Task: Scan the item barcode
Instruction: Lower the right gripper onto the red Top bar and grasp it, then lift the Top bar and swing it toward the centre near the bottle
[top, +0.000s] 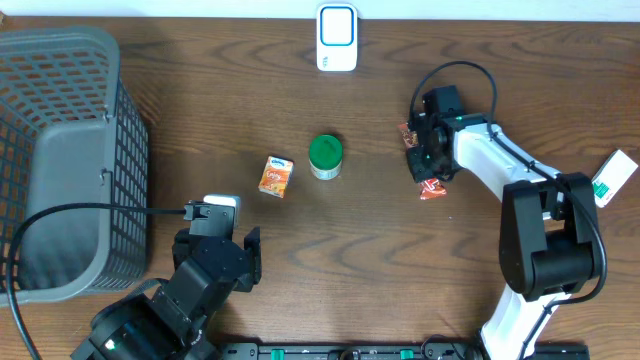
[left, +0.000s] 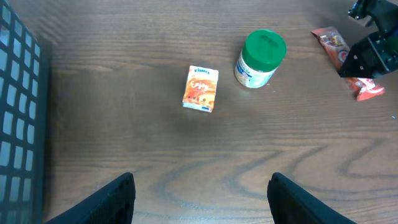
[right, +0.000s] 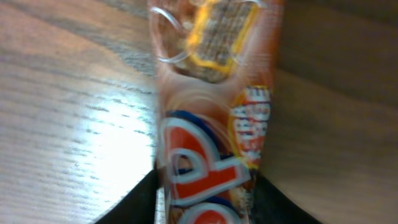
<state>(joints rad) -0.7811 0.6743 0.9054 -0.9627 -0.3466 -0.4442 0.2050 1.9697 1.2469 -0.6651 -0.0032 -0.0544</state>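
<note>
Your snack packet (right: 211, 124) lies flat on the table (right: 74, 124), right claw (right: 205, 208) pinching its long edges, likely to carry it to the scanner (top: 337, 38); your left claw (left: 202, 199) hangs partly open, empty.

Basket (top: 125, 180) sat at left edge of tabletop (top: 400, 260) | scanner (top: 337, 37) at far edge | carton (top: 276, 176) left of jar (top: 325, 157) | snack packet (top: 432, 188) right of jar

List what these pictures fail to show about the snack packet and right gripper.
Right wrist view: the snack packet is blurred and cut off top and bottom; no barcode shows.
Overhead: the right gripper covers the packet's middle.
Right wrist view: its fingers flank the packet, but the bottom edge hides whether they clamp it.
Overhead: the scanner is too small to read.
</note>
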